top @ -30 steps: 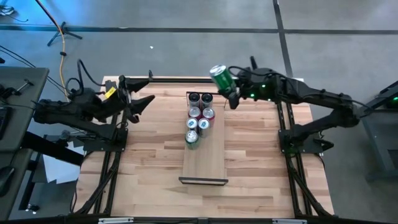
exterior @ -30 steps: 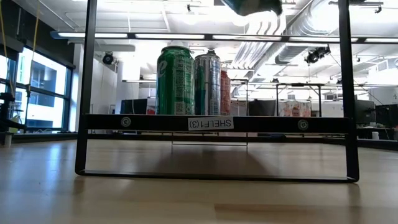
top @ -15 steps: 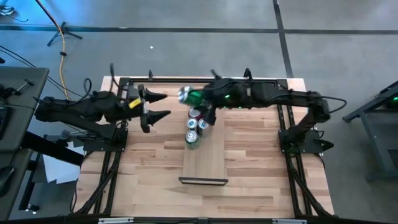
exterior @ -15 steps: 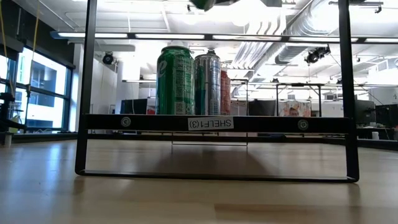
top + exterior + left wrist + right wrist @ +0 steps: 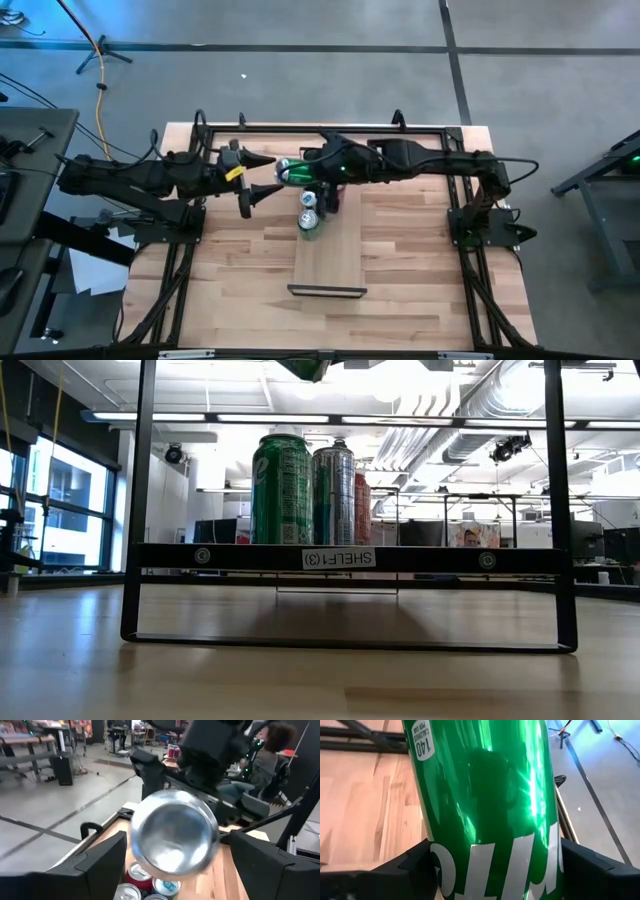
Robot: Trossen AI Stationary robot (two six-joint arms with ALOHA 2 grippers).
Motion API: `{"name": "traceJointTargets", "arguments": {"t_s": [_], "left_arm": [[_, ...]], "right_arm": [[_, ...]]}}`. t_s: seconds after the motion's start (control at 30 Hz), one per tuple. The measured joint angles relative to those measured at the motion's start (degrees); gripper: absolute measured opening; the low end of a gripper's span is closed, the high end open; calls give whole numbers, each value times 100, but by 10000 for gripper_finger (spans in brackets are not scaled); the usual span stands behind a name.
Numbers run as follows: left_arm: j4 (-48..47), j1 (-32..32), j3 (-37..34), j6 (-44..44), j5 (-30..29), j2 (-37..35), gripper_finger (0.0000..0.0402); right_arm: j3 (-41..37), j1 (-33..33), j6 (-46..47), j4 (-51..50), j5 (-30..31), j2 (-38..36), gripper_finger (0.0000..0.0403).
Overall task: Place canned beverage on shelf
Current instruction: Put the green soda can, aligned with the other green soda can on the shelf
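A green can (image 5: 291, 172) lies level in the air over the far end of the shelf (image 5: 330, 255), with my right gripper (image 5: 306, 172) shut on it. The can's silver end (image 5: 172, 837) points at my left gripper (image 5: 268, 175). That gripper is open, with one finger on either side of this end and no touch showing. Several cans (image 5: 312, 208) stand upright at the shelf's far end, some hidden under my right arm. The low view shows them (image 5: 305, 490) on the board and a bit of the green can (image 5: 305, 368) at the top. My right gripper pinches the can's green side wall (image 5: 485, 845) between its two fingers (image 5: 415, 867), on the half nearer my right arm. The fingers come from the table's right, slanting a little down, and lie along the can. The can is lifted clear, on its side.
The shelf's near half is bare board, with a dark end frame (image 5: 327, 291) at its near end. The butcher-block tabletop (image 5: 240, 260) lies around it inside a black frame. A seated person (image 5: 270, 750) shows beyond the table in the left wrist view.
My right gripper has swung from the far right toward the table's left with the green can and rolled, so the can has gone from tilted upright to lying level. My left gripper has moved toward the table's right, up to the can's end.
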Motion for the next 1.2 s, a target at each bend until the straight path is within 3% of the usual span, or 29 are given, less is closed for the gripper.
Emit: {"name": "traceJointTargets", "arguments": {"t_s": [0.23,0.43,1.0,1.2], "left_arm": [[48,-2,0,456,-76,-6,312],[48,2,0,301,586,26,312],[674,83,-10,277,729,524,311],[678,79,-11,288,724,619,285]], "right_arm": [[0,88,4,-43,1,0,295],[0,90,-143,-23,-19,0,295],[7,95,-321,43,-302,-22,295],[4,95,-379,-44,-305,-22,295]]}}
